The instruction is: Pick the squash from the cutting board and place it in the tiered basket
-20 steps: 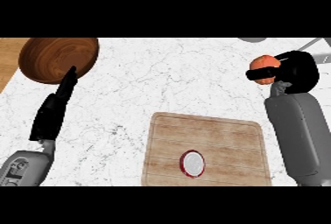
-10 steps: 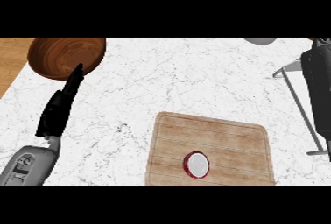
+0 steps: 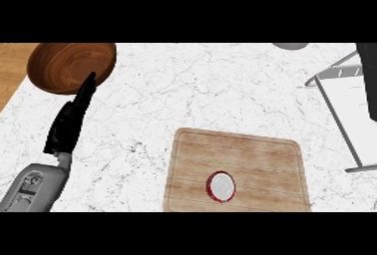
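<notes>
The squash shows nowhere in the head view. The wooden cutting board [image 3: 236, 169] lies at the lower centre and carries only a small round slice with a red rim and white face [image 3: 221, 187]. The wire frame of the tiered basket [image 3: 333, 74] stands at the right edge, its grey legs running down the counter. Only a black strip of my right hand [image 3: 368, 79] shows at the far right, over the basket; what it holds is hidden. My left hand [image 3: 70, 119] rests closed at the left, pointing up toward the bowl.
A brown wooden bowl [image 3: 70, 64] sits at the upper left, just beyond my left hand. A grey rounded object [image 3: 290, 46] peeks in at the top edge. Bare wooden surface borders the white marble counter [image 3: 191, 94] at the far left.
My right hand, which held the orange squash at the upper right, has moved right over the basket and mostly out of view; the squash no longer shows. The left hand has stayed put.
</notes>
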`<state>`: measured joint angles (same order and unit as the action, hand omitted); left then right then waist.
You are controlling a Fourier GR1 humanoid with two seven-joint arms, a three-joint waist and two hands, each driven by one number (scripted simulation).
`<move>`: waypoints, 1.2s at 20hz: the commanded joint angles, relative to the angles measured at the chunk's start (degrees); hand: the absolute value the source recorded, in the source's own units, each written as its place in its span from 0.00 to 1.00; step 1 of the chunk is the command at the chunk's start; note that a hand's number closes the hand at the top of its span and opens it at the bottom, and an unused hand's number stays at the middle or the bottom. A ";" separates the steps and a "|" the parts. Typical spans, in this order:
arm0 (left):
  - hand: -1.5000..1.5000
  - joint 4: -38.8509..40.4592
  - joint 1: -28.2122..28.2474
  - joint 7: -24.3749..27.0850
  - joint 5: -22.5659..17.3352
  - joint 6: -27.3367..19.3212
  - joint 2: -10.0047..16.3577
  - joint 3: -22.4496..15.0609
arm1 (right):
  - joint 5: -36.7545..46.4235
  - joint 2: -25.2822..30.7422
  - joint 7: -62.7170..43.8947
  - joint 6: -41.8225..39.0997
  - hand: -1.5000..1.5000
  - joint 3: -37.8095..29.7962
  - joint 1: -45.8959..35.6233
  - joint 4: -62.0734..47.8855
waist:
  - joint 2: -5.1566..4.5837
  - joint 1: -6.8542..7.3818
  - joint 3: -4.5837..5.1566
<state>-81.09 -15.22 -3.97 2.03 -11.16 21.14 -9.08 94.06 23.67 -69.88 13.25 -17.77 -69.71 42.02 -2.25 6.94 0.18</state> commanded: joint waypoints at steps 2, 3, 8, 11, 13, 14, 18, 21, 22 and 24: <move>0.50 0.99 -1.33 -0.51 0.48 -0.65 0.26 1.15 | 3.61 0.99 -9.72 -0.38 1.00 -2.92 -4.80 -8.95 | 0.22 -1.59 -0.12; 0.50 0.15 1.52 1.29 0.72 -0.87 -1.26 -0.47 | 3.94 0.16 -10.55 0.66 1.00 -3.57 -6.27 -9.86 | 0.16 -0.60 -0.10; 0.50 0.39 0.64 0.30 -0.15 0.20 1.00 2.01 | 8.56 3.98 -9.61 -2.65 1.00 -4.47 -5.36 -15.66 | 0.47 -2.23 -0.11; 0.50 0.46 1.71 0.71 -0.15 -0.08 0.30 1.77 | 11.12 5.66 -11.19 -8.44 1.00 -4.93 -6.14 -19.12 | 0.50 -2.20 -0.05; 0.50 0.14 3.45 1.44 -0.39 0.50 0.50 1.69 | 12.89 6.92 -10.43 -11.62 1.00 -4.43 -5.84 -20.52 | 1.17 -3.23 -0.05; 0.50 0.86 2.44 1.20 0.46 -1.06 -0.26 1.87 | 12.75 7.73 -10.52 -10.56 1.00 -5.38 -6.29 -21.31 | 0.78 -3.09 -0.10; 0.50 -0.60 5.79 2.17 0.65 -1.38 -0.79 1.61 | 13.47 7.66 -10.05 -9.43 1.00 -6.37 -3.59 -22.24 | 1.45 -4.21 -0.17; 0.50 1.87 1.46 0.54 -0.36 0.36 0.81 4.00 | 11.38 10.01 -3.56 -8.58 1.00 -8.63 -3.78 -22.86 | 1.43 -5.30 -0.20; 0.50 1.73 5.56 2.72 -0.04 -0.86 -0.25 3.90 | 10.71 8.36 -3.74 -8.64 1.00 -8.78 -2.27 -21.20 | 1.95 -5.85 -0.17; 0.50 1.24 2.34 0.23 1.10 -1.29 -0.63 3.35 | 10.19 6.85 -4.74 -8.26 1.00 -9.88 -4.28 -22.76 | 1.48 -5.01 -0.21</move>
<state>-80.44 -11.59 -3.04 2.33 -11.87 21.25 -5.85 105.52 31.82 -66.96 4.93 -26.01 -73.66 20.25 -0.73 2.18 0.00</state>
